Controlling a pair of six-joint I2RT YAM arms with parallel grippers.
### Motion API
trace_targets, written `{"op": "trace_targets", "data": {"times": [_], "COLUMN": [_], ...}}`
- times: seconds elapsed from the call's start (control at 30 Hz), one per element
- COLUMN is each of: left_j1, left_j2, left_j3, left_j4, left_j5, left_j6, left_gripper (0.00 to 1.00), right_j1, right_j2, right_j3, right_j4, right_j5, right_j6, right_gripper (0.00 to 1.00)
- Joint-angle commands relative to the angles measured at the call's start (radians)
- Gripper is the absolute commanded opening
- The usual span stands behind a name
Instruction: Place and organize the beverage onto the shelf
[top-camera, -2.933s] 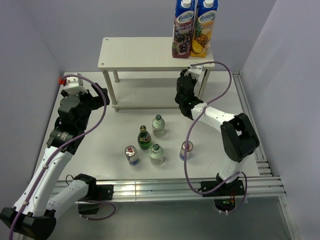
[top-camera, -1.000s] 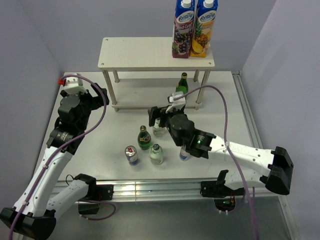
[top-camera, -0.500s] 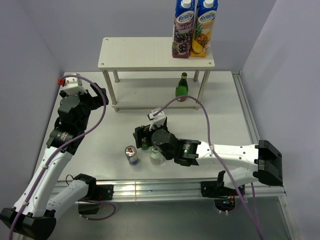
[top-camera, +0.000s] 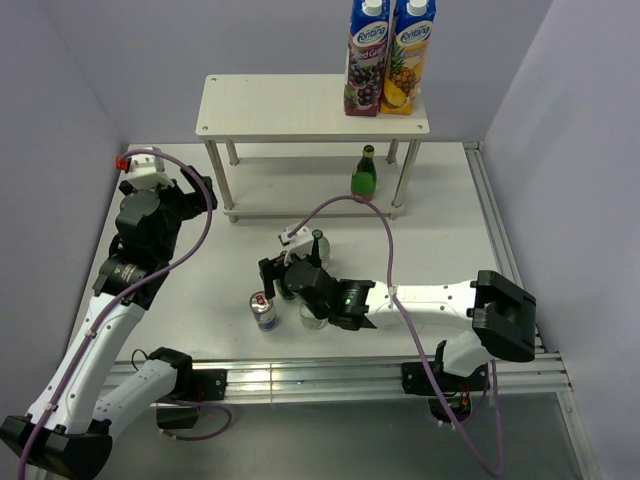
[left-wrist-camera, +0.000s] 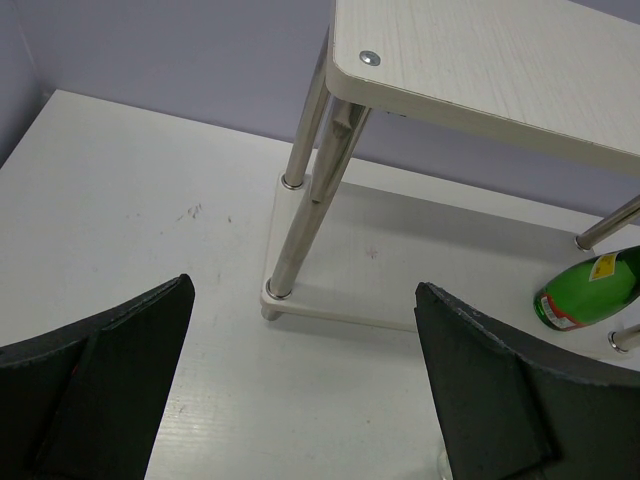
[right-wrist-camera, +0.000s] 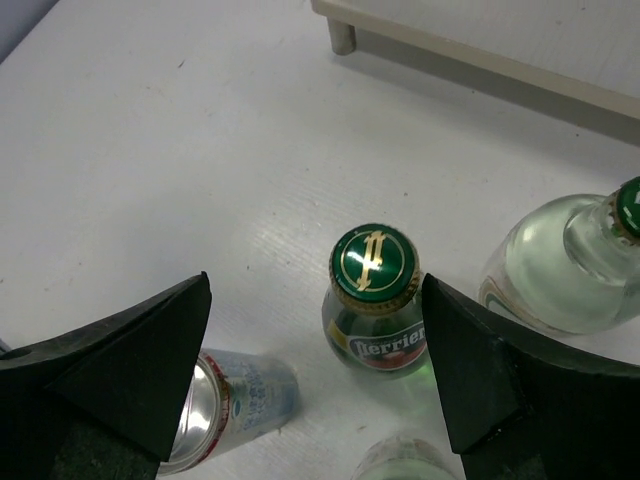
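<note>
The cream shelf (top-camera: 290, 105) stands at the back, and one dark green bottle (top-camera: 364, 174) is upright on its lower board (left-wrist-camera: 400, 255). My right gripper (right-wrist-camera: 315, 285) is open and hangs over the table group, its fingers either side of a second green bottle (right-wrist-camera: 373, 265) without gripping it. A slim can (right-wrist-camera: 225, 405) lies under the left finger. One clear green-capped bottle (right-wrist-camera: 565, 270) stands to the right and another (right-wrist-camera: 405, 465) sits at the bottom edge. My left gripper (left-wrist-camera: 302, 295) is open and empty, facing the shelf's left legs.
Two tall juice cartons (top-camera: 390, 55) stand on the right end of the shelf's top board. Slim metal legs (left-wrist-camera: 300, 180) hold the boards. Walls close in at the left, back and right. A rail (top-camera: 330, 375) runs along the near edge.
My right arm left the green bottle on the lower board and swung left and nearer, coming down over the bottle group. Its jaws have opened wide. The left arm has not moved.
</note>
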Motion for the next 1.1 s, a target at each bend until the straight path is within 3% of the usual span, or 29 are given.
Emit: {"op": "trace_targets", "data": {"times": [0.0,0.33,0.53,0.73,0.93,1.07], "left_j1": [-0.003,-0.004,-0.004,-0.004,-0.004,-0.004], "left_j2": [-0.018,-0.018,-0.02,-0.02,-0.02,-0.021], "left_j3": [0.007,0.007,0.008,0.008,0.008,0.01], "left_j4": [0.005,0.003,0.005,0.005,0.005,0.005], "left_j5": [-0.007,-0.005,-0.002,0.003,0.004,0.004], "left_j6": [0.017,0.017,0.017,0.017,0.017,0.017], "left_gripper": [0.99,0.99,0.99,0.99,0.99,0.99], "right_j1": [-0.021,-0.044,-0.058,-0.061,-0.067,-0.069], "right_j2": [0.005,0.034,0.054,0.071,0.086,0.08], "right_j3": [0.028,0.025,0.026,0.026,0.034,0.048], "right_j4": [0.09,0.108,0.105,0.114,0.108,0.105], "right_j5": [0.018,0.03,0.019,0.015,-0.007,-0.005], "right_j6": [-0.005,-0.008,0.009,0.014,0.014,0.006], "right_gripper": [0.91,0.79,0.65,0.46,0.04,0.0]}}
